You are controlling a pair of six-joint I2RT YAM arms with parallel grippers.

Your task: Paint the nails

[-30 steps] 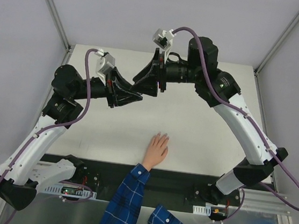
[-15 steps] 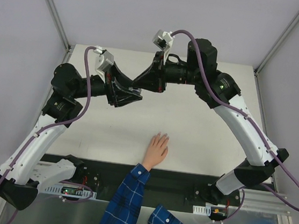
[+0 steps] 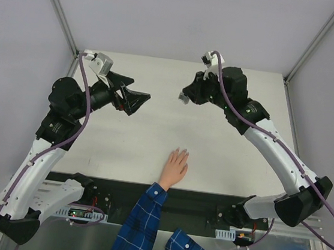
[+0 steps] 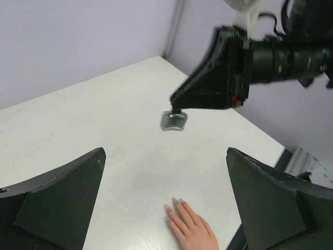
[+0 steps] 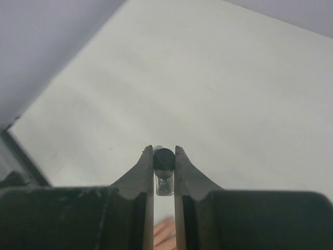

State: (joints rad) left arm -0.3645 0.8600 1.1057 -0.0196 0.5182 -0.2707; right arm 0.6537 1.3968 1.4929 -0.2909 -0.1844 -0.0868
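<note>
A light-skinned hand [image 3: 175,167] in a blue plaid sleeve lies flat on the white table [image 3: 225,144], fingers pointing toward the far side. Its pale nails [image 3: 179,152] tip the fingers; they also show in the left wrist view as nails [image 4: 174,202]. My right gripper [image 3: 184,98] hovers above the far middle of the table, shut on a small bottle [image 5: 164,159] with a dark cap and glittery glass body. The same bottle [image 4: 174,120] hangs under its fingers in the left wrist view. My left gripper [image 3: 138,102] stands wide open and empty, to the left of the bottle.
Metal frame posts [image 3: 59,10] and pale walls close in the table on the left, right and back. The arm bases and a black rail [image 3: 206,203] run along the near edge beside the sleeve [image 3: 143,225].
The two grippers met over the far middle of the table. My left gripper opened and drew back left; my right gripper closed on the bottle and pulled away to the right.
</note>
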